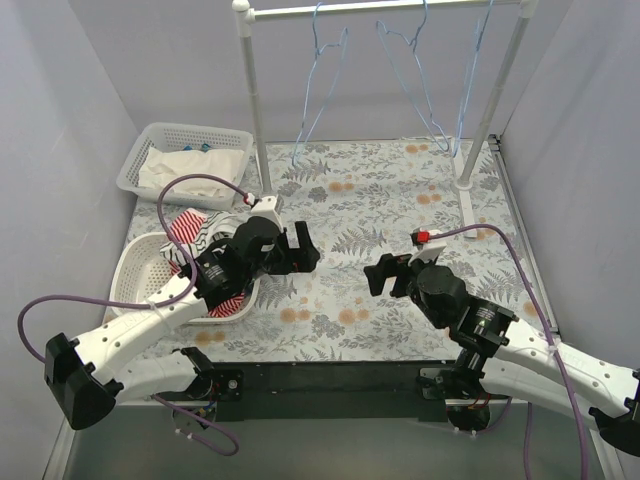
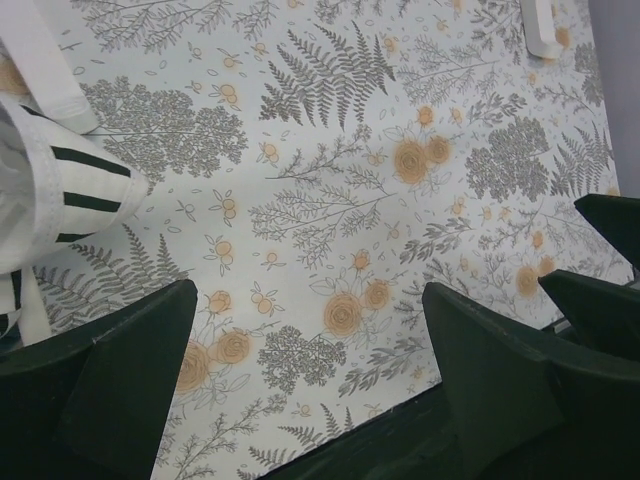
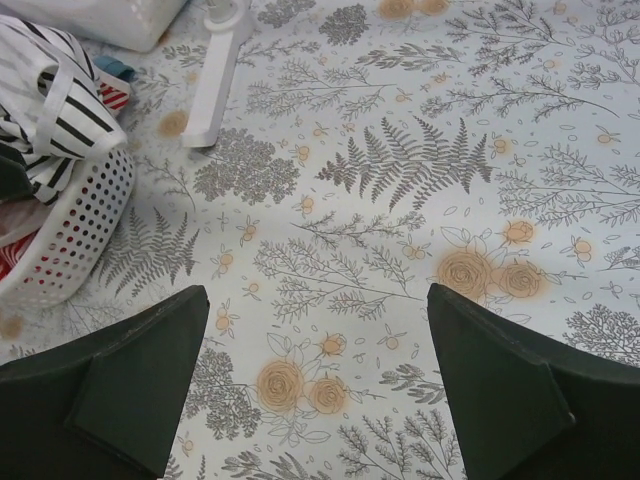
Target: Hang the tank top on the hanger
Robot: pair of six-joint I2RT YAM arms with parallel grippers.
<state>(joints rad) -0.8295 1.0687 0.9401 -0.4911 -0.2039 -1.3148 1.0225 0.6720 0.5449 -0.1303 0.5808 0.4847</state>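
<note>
Pickup looks to be the step in hand: left claw point(image 1: 307, 248) and right claw point(image 1: 377, 276) hang released and empty over the bench point(image 1: 400, 190), while the tank top point(image 3: 50, 115) lies heaped in the basket point(image 1: 135, 270), well apart from the hanger point(image 1: 321, 88) on the rail. Next, the left claw must reach that cloth. No writing is legible.

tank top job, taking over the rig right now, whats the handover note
Left gripper: open, empty, over the table beside the round basket.
Right gripper: open, empty, over mid-table.
Tank top: heaped in the round basket at the left with other clothes, not held.
Hangers: three on the rail at the back, none taken down.
Done: nothing yet.
Left: pick up the tank top, get a hanger, put the top on it.
</note>
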